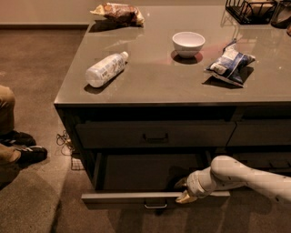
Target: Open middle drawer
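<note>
The middle drawer (136, 199) is pulled out below the counter, showing its dark inner box (145, 172) and a small pull handle (156, 206) at the centre of its front. My gripper (183, 191) sits at the top edge of the drawer front, just right of the handle. Its fingers stand apart, one inside the box and one at the front edge, and they hold nothing. The white arm reaches in from the lower right. The top drawer (156, 134) above is closed.
On the counter (159, 86) lie a plastic bottle (105, 69), a white bowl (188, 43), a blue chip bag (229, 63), a brown bag (119, 12) and a wire rack (254, 9). A person's leg and shoe (22, 152) are at the left.
</note>
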Controlling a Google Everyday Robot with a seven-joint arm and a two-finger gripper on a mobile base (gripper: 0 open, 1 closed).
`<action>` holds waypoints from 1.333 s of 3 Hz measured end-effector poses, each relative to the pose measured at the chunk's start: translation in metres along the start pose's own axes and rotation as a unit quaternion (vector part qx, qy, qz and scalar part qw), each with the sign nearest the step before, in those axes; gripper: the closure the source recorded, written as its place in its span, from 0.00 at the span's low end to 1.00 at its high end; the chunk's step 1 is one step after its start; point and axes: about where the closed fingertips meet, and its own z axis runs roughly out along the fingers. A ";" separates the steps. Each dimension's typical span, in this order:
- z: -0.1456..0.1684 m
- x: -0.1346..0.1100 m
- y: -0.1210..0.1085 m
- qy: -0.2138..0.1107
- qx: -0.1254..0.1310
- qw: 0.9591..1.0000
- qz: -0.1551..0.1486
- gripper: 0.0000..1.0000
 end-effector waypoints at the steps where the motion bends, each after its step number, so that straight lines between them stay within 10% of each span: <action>1: 0.000 0.000 0.000 0.000 0.000 1.000 0.000 1.00; 4: 0.000 0.001 0.000 0.000 -0.001 1.000 0.000 0.34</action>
